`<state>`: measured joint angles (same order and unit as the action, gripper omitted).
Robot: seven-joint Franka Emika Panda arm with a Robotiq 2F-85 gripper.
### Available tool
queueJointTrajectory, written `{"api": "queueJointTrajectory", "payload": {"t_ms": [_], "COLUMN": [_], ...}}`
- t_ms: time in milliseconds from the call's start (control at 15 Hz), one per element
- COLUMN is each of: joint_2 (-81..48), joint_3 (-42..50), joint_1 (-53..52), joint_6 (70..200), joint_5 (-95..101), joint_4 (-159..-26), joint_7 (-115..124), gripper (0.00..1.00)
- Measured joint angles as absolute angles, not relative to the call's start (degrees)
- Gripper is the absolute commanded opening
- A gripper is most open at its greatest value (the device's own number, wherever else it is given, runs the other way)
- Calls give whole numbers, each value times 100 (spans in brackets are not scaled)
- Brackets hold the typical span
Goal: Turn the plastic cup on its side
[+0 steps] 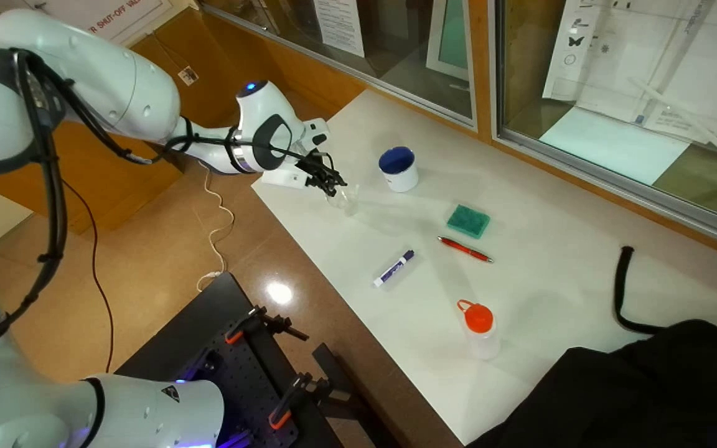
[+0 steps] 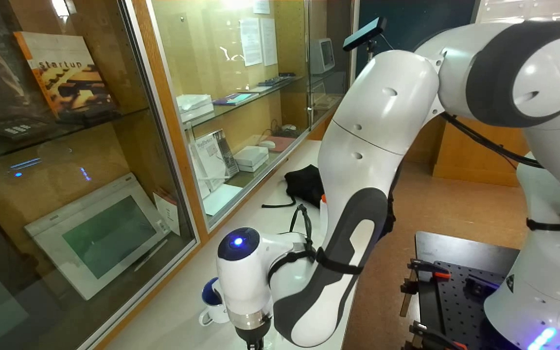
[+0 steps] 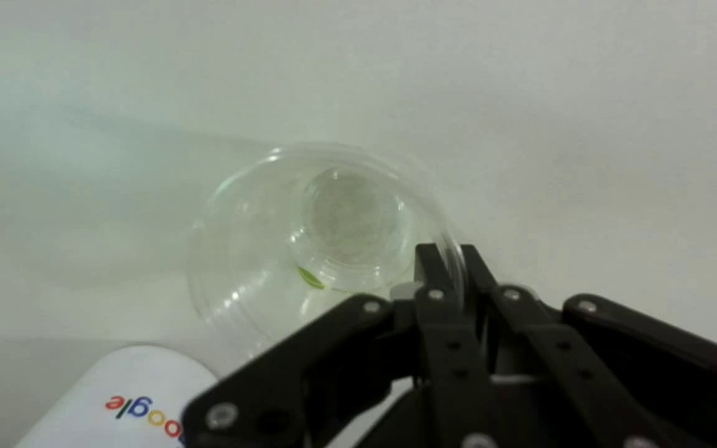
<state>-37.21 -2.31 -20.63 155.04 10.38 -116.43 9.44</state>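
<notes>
The clear plastic cup [image 1: 347, 201] is at the table's far end in an exterior view, close to the gripper [image 1: 333, 185]. In the wrist view I look down into the cup [image 3: 340, 218], which has a small green mark on its wall. The two fingertips [image 3: 449, 261] stand close together on either side of the cup's rim, one inside and one outside, with the rim pinched between them. I cannot tell whether the cup's base touches the table or how far it tilts. In an exterior view the gripper [image 2: 255, 344] is cut off at the bottom edge.
A white mug with blue inside [image 1: 401, 177] stands close to the cup; it also shows in the wrist view [image 3: 128, 398]. A green sponge [image 1: 468, 221], red pen [image 1: 465, 249], marker [image 1: 394, 269], orange-lidded bottle [image 1: 483, 339] and black cloth [image 1: 638, 392] lie farther along the table [image 1: 545, 249].
</notes>
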Motion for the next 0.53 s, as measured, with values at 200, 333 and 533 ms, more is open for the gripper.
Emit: {"api": "queueJointTrajectory", "payload": {"t_ms": [200,333,533], "joint_2": [-3614,-3509,-3302], "joint_3": [-318,-652,-1476], "joint_1": [-2030,-1809,-1130], "joint_6": [15638,16114,17209], "joint_5": [973,702,90], "joint_4": [-11654,-11802,-12312], "joint_7": [926,786,233], "gripper": [1,1,1]}}
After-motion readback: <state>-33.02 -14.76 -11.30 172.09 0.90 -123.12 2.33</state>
